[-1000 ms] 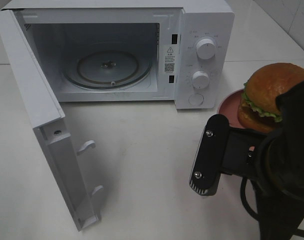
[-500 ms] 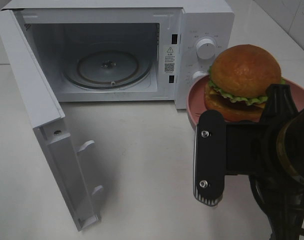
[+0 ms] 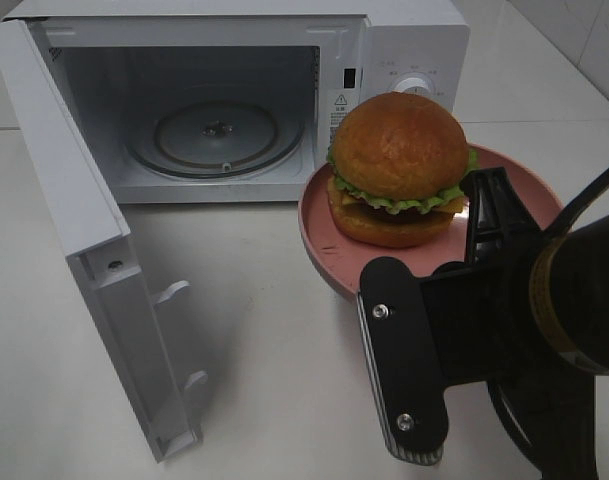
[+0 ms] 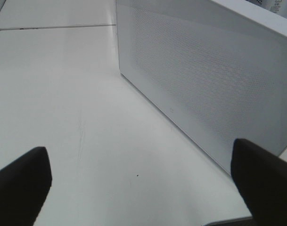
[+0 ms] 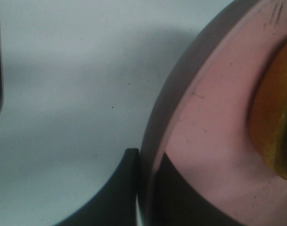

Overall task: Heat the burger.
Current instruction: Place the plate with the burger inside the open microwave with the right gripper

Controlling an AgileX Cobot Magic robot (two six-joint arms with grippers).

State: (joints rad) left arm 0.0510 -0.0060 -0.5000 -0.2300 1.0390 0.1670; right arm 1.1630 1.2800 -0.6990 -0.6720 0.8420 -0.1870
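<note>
Exterior high, plate [image 3: 322, 248] with burger [image 3: 399, 145] nearer microwave [image 3: 424, 40]

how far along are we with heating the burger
Done: the microwave door stands open and the glass tray inside is bare. In hand: the right fingers pinch the rim of the pink plate, with the burger on it, in front of the microwave. Left to do: set it inside, shut the door and start the heating.
</note>
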